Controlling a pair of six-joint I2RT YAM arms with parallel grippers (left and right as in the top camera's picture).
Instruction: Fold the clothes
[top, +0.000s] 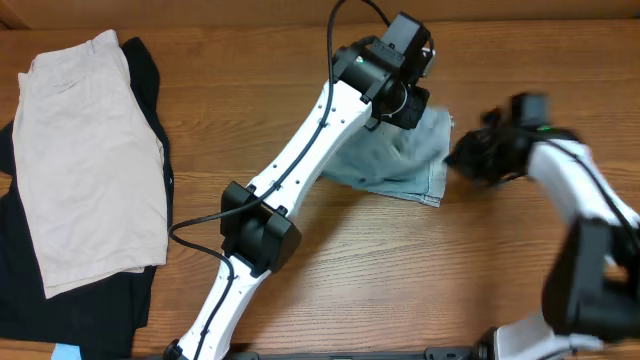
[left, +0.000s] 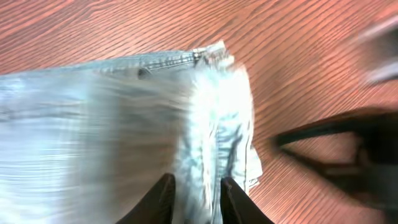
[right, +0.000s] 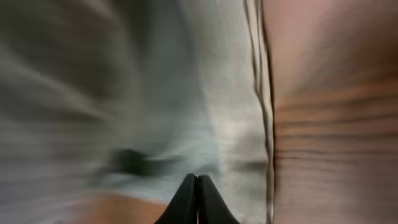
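The light-blue denim shorts (top: 400, 165) lie bunched on the wooden table (top: 400, 280), right of centre. My left gripper (top: 410, 105) is over their far edge. In the left wrist view its jaws (left: 196, 186) are narrowly apart with a ridge of denim (left: 93, 112) between them. My right gripper (top: 465, 155) is blurred at the shorts' right edge. In the right wrist view its fingers (right: 196, 180) are pressed together and empty, above the denim (right: 205, 93). The right arm shows as a dark blur in the left wrist view (left: 348, 143).
Beige shorts (top: 90, 160) lie flat on a black garment (top: 60, 300) at the table's left side. My left arm crosses the table's middle from the near edge. Bare wood shows on the near side of the denim.
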